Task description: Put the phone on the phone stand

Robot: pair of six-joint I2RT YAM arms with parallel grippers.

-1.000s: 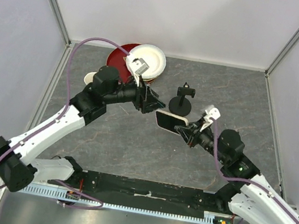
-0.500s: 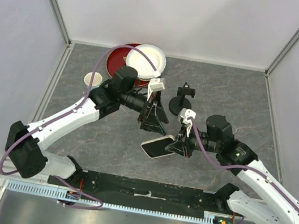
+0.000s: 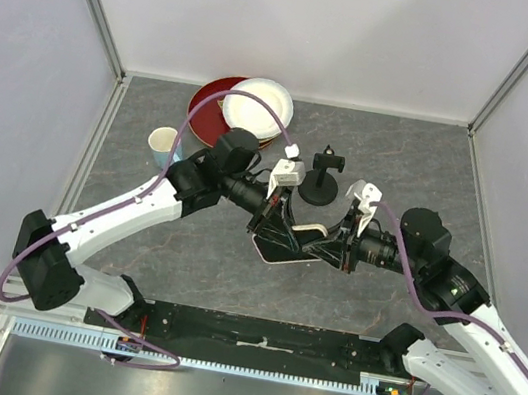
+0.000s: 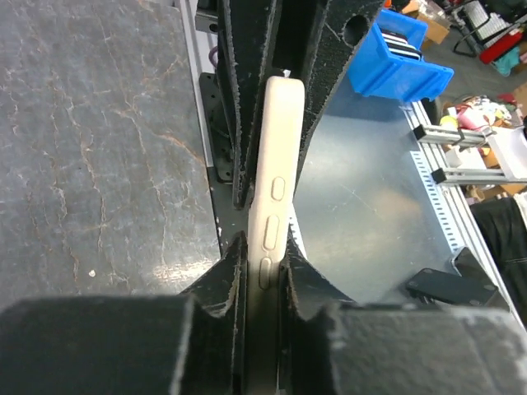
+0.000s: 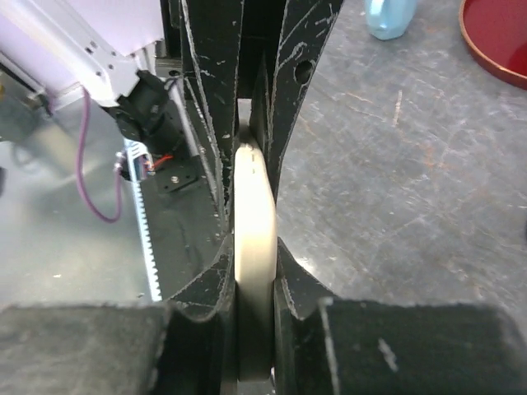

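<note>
The phone (image 3: 294,240), black screen with a cream case rim, hangs above the table's middle, held from both ends. My left gripper (image 3: 273,232) is shut on its left end and my right gripper (image 3: 328,248) is shut on its right end. In the left wrist view the cream edge with side buttons (image 4: 272,206) is pinched in my left gripper (image 4: 262,259), with the right arm's fingers (image 4: 239,99) beyond. The right wrist view has the phone's rim (image 5: 254,214) clamped in my right gripper (image 5: 254,259). The black phone stand (image 3: 320,182) stands upright just behind the phone, untouched.
A red plate (image 3: 208,107) and a white plate (image 3: 259,106) are stacked at the back left. A pale cup (image 3: 161,145) stands left of my left arm. White walls close in the table on three sides. A blue bin (image 4: 399,58) lies off the table.
My left gripper swung in from the left and closed on the phone's free end. My right gripper, holding the phone throughout, shifted it slightly forward, away from the stand.
</note>
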